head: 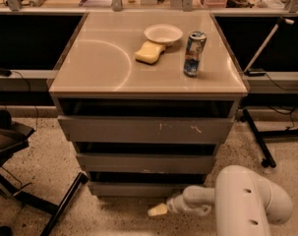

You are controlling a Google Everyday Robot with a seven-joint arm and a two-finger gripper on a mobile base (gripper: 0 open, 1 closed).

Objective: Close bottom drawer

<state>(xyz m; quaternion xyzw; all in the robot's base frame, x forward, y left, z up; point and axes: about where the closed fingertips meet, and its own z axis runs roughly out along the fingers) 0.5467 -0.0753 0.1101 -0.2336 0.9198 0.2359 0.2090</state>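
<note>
The bottom drawer [138,189] is the lowest, narrowest grey drawer of the cabinet, with a plain flat front. Its front stands only slightly out from the cabinet, with a thin dark gap above it. My gripper [158,210] is low near the floor, just in front of and below the drawer's front, right of its middle. Its pale tip points left. The white arm [247,205] fills the lower right corner.
The widest drawer [148,130] with white scratches and the middle drawer [146,162] stand out above. On the cabinet top sit a white bowl [163,33], a yellow sponge [149,52] and a can [193,54]. A black chair base [35,200] stands at left, a stand leg [256,139] at right.
</note>
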